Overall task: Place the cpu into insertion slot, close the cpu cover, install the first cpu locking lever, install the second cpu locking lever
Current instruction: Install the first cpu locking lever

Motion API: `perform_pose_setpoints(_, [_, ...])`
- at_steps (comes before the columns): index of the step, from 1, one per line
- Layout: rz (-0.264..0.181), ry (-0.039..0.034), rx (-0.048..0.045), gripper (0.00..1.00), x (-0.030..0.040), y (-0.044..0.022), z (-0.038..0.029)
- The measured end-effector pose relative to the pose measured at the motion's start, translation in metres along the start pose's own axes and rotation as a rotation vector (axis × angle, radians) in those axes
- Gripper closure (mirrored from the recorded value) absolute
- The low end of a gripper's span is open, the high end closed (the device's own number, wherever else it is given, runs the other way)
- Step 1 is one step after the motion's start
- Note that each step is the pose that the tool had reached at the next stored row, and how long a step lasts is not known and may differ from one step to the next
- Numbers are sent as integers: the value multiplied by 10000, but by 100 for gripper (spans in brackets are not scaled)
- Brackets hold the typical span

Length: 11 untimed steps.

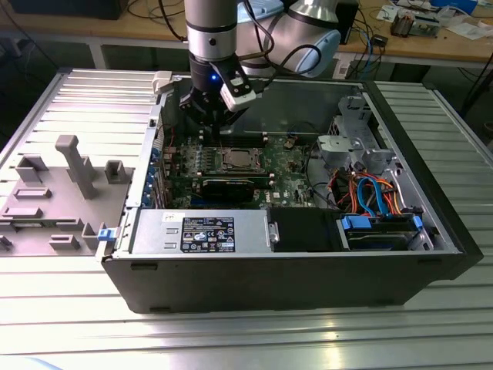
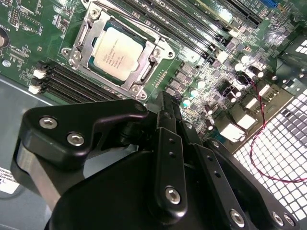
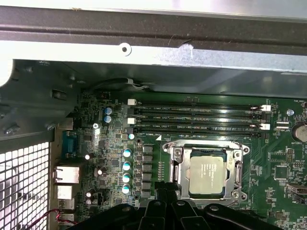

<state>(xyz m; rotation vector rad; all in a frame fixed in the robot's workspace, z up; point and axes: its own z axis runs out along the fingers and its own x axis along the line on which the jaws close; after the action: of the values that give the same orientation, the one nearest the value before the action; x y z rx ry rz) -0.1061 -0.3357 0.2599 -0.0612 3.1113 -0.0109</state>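
Observation:
The cpu point(image 2: 117, 48) point(image 3: 207, 174) point(image 1: 234, 159) lies flat in the insertion slot point(image 2: 76, 56) of the green motherboard point(image 1: 289, 173). Its silver-grey top shows through the window of the cpu cover point(image 3: 178, 168) point(image 2: 149, 61), which lies down around the chip's edges. Thin wire levers point(image 3: 204, 143) point(image 2: 129, 20) run along the socket's sides; whether they are latched I cannot tell. My gripper point(image 1: 212, 127) point(image 2: 165, 98) point(image 3: 164, 188) hangs above the board beside the socket, towards the case's rear wall. It is apart from the socket, shut and holding nothing.
Long black memory slots point(image 3: 196, 115) point(image 2: 192, 24) flank the socket, with a long black card point(image 1: 231, 187) close by. The perforated rear panel point(image 2: 283, 143) is near the gripper. A power supply point(image 1: 200, 231), drive cage point(image 1: 381, 231) and coloured cables point(image 1: 370, 193) fill the case's front. A grey fixture tray point(image 1: 54, 193) sits outside.

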Motion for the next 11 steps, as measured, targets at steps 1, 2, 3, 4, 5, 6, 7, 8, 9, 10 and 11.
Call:
perform_pose_setpoints(1, [0,0,0,89,1,0,0])
perform_pose_setpoints(2, [-1,0,0,89,2,0,0])
perform_pose_setpoints(3, [0,1,0,89,3,0,0])
perform_pose_setpoints(4, [0,0,0,89,5,0,0])
perform_pose_setpoints(5, [0,0,0,89,6,0,1])
perform_pose_setpoints(6, [0,1,0,89,6,0,0])
perform_pose_setpoints(7, [0,0,0,89,8,0,1])
perform_pose_setpoints(8, [0,0,0,89,9,0,1])
perform_pose_setpoints(9, [0,0,0,89,9,0,1])
perform_pose_setpoints(10, [0,1,0,89,11,0,1])
perform_pose_setpoints(11, [2,0,0,89,15,1,1])
